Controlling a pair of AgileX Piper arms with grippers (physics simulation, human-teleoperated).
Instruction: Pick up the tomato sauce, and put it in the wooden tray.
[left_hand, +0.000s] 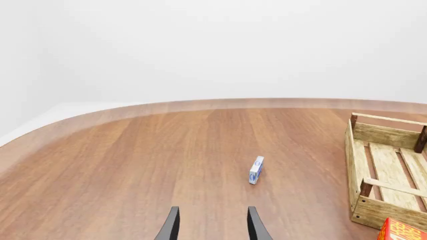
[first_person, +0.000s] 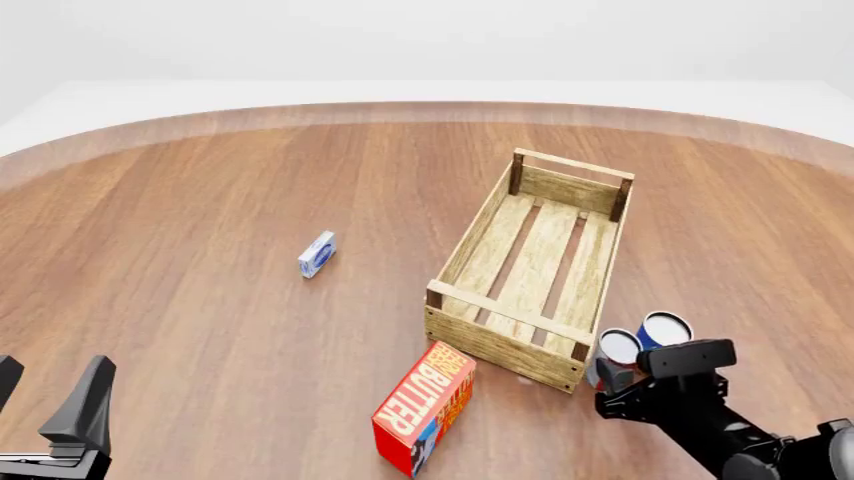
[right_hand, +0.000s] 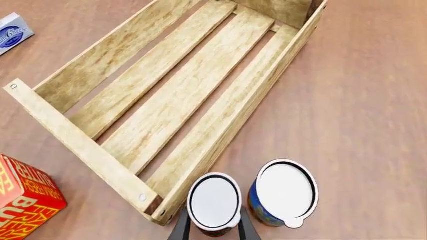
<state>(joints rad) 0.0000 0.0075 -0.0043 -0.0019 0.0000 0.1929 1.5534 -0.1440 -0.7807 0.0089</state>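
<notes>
The tomato sauce (right_hand: 213, 200), a small can with a pale metal top, stands on the table by the near right corner of the wooden tray (right_hand: 80, 145). In the front view the tomato sauce (first_person: 617, 347) is just right of the wooden tray (first_person: 461, 255). My right gripper (right_hand: 213, 224) has one finger against each side of the can, which still stands on the table; the right gripper also shows in the front view (first_person: 611, 375). My left gripper (first_person: 47, 395) is open and empty at the near left; it also shows in the left wrist view (left_hand: 212, 220).
A blue-and-yellow can (right_hand: 285, 192) stands touching-close to the right of the tomato sauce, also seen in the front view (first_person: 663, 328). A red butter box (first_person: 424, 408) stands in front of the tray. A small blue-and-white box (first_person: 316, 254) lies left of the tray.
</notes>
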